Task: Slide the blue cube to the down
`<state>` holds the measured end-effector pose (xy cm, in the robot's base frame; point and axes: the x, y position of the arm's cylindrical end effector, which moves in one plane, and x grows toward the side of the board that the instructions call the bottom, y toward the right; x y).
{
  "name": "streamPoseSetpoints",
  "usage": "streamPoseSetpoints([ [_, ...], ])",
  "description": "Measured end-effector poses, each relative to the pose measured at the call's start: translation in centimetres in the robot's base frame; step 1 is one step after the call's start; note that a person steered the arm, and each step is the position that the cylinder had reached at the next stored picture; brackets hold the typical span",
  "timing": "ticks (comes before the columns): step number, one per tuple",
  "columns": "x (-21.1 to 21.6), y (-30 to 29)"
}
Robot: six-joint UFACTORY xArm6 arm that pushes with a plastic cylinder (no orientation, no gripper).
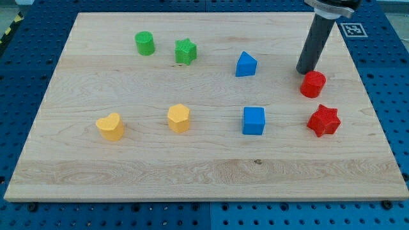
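Near the view's upper right, my tip (305, 71) rests on the wooden board (204, 169), just above the red cylinder (313, 84), clamping nothing. The blue cube (254, 121) sits well apart, lower left of my tip, between the yellow hexagonal block (179, 118) and the red star (324, 121). No readable writing shows.

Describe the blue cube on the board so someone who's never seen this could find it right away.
On the light wooden board, look at the lower row of blocks, right of centre. The blue cube sits between the yellow hexagonal block and the red star block. Unlike the other blue block above it, which has a peaked top, it is flat-topped and square.
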<state>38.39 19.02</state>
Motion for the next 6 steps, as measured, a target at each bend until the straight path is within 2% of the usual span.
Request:
streamPoseSetpoints([
  [2,6.1,1.0],
  [3,4.6,-1.1],
  [4,5.2,-5.3],
  [5,7.1,-10.7],
  [6,10.4,-13.7],
])
